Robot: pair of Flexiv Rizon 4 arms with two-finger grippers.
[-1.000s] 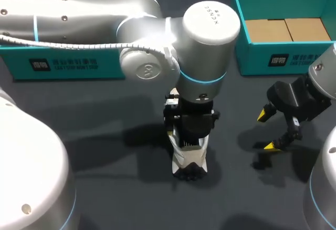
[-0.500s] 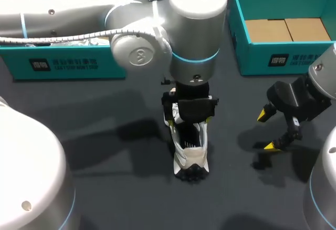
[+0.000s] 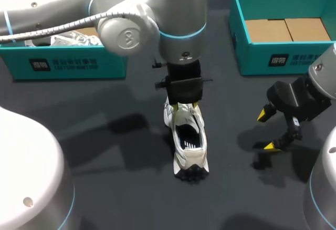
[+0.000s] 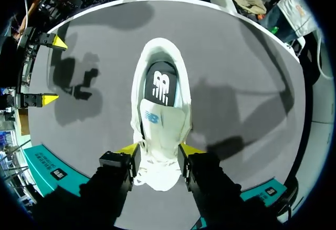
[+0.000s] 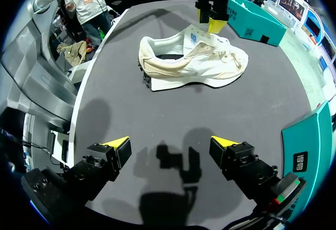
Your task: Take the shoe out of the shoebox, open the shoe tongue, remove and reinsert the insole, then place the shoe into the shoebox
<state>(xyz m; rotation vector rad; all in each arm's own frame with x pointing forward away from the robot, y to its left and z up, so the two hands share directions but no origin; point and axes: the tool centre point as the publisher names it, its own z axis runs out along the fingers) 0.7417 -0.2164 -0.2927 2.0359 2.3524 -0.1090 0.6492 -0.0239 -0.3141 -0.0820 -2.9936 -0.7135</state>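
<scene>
A white and cream sneaker (image 3: 188, 147) lies on the dark table, toe toward the far side, its black insole (image 4: 160, 83) showing in the opening. My left gripper (image 3: 181, 105) stands over the laces end. In the left wrist view the left gripper (image 4: 159, 150) has its yellow tips pressed on both sides of the white shoe tongue (image 4: 160, 125), which is drawn up and back. My right gripper (image 3: 270, 130) hangs open to the shoe's right with nothing in it. The right wrist view has the right gripper (image 5: 170, 148) well short of the shoe (image 5: 194, 64).
A teal shoebox (image 3: 239, 35) with a brown cardboard floor stands at the back right. Another teal box (image 3: 68, 64) at the back left holds something white. My left arm spans the table's back left. Bare table lies left of and in front of the shoe.
My left arm has drawn back toward the far side, from over the shoe's middle to its tongue. Its fingers have closed in on the tongue. The right arm has kept still.
</scene>
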